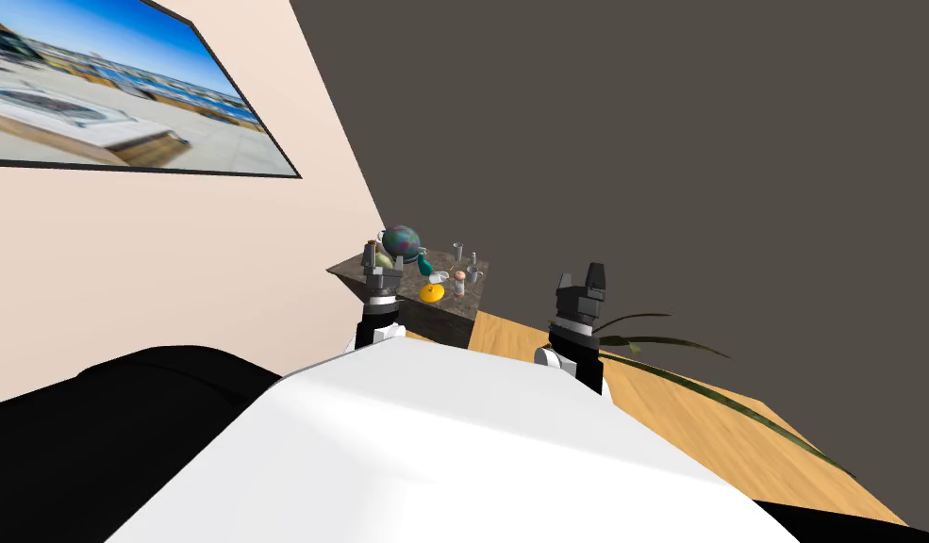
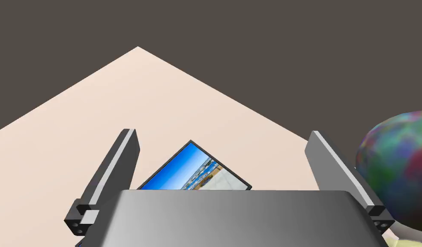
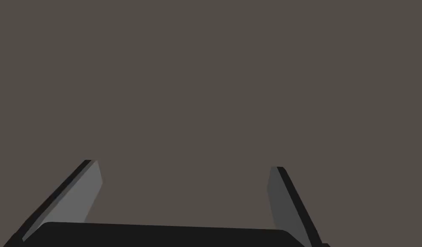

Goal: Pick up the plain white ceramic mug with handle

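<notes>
Small dark counter (image 1: 447, 320) stood in the corner, its top crowded. Left pincer (image 1: 377, 256) was raised at the counter's near-left edge, blades spread wide with nothing between them. It was aimed up at the wall rather than down at the things, and a mottled multicolour sphere (image 2: 398, 167) sat just beside one blade. Right pincer (image 1: 581, 276) was held well apart over the wood floor (image 1: 736, 424), likewise wide and empty. What I took for the white mug (image 1: 439, 278) sat mid-counter, in front of the sphere and to its right. It lay between a teal object (image 1: 422, 266) and a little orange-banded bottle (image 1: 460, 281), with a yellow disc (image 1: 431, 293) just in front. It was too small to make out a handle. Judged the reach not yet lined up. Main risk: swinging the left arm across would clip the sphere and roll it into the cluster. Second risk: with neighbours so near, a wide blade coming down could tip the bottle or nudge the mug off the edge.
</notes>
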